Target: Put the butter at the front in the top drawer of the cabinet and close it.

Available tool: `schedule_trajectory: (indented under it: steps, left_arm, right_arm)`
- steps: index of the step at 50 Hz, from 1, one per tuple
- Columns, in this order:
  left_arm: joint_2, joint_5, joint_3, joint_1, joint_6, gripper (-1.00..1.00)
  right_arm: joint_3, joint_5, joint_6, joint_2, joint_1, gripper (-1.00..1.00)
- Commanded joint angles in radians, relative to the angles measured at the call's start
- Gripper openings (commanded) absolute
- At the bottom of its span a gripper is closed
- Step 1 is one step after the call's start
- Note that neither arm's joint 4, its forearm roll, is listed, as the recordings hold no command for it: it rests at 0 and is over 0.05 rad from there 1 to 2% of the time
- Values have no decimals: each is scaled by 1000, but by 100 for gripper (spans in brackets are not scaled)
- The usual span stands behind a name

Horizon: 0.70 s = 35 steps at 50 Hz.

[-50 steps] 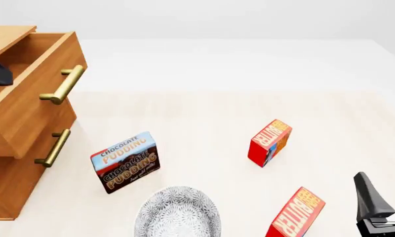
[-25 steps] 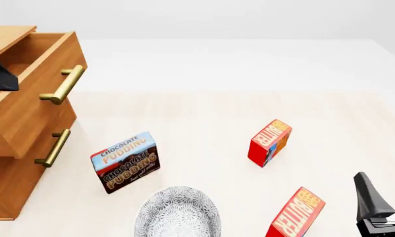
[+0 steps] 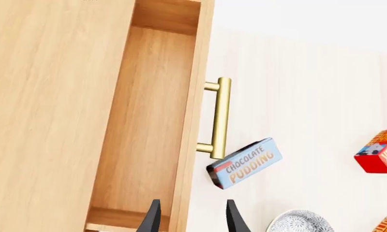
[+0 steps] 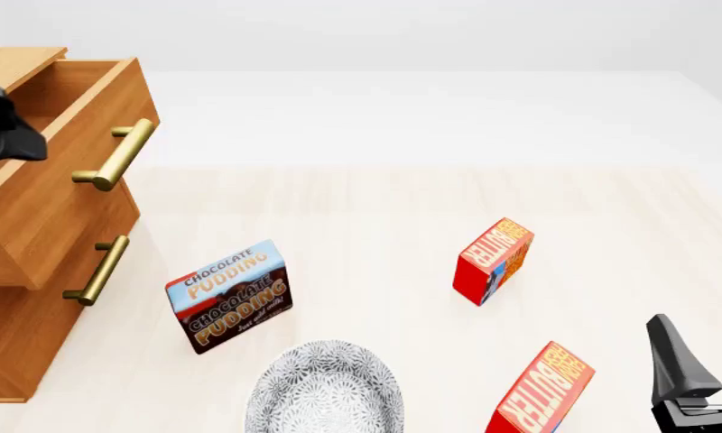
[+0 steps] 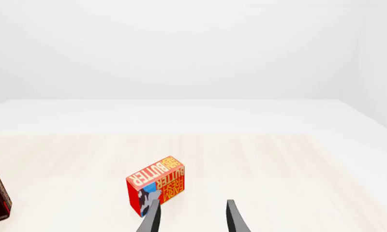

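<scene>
Left hand (image 4: 3, 126) risen over top drawer (image 4: 60, 171) | butter (image 4: 541, 390) beside right hand (image 4: 698, 361)

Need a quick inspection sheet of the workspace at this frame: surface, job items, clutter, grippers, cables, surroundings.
Surface: pale wood-grain table, flat.
Job's things: cabinet at left; top drawer pulled open, inside looks empty in the left wrist view. Front butter upright near the right gripper; second butter farther back, upright.
Clutter: chocolate pudding box standing on edge; patterned bowl at the near edge.
Grippers: left gripper open over the drawer front; right gripper open, holding nothing.
Cables: nothing seen.
Surroundings: plain white backdrop.
</scene>
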Motion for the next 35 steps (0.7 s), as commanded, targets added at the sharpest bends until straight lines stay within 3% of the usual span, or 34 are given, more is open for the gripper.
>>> schedule_trajectory:
  steps: [1, 11, 20, 35]
  left_arm:
    - [33, 0, -19, -1, -6, 100]
    - [60, -15, -17, -3, -15, 100]
    - [66, -60, 42, -12, -34, 100]
    - [76, -81, 70, -74, -64, 100]
  right_arm:
    - [1, -1, 0, -1, 0, 100]
    - [1, -1, -1, -1, 0, 100]
    - [1, -1, 0, -1, 0, 100]
    - [1, -1, 0, -1, 0, 100]
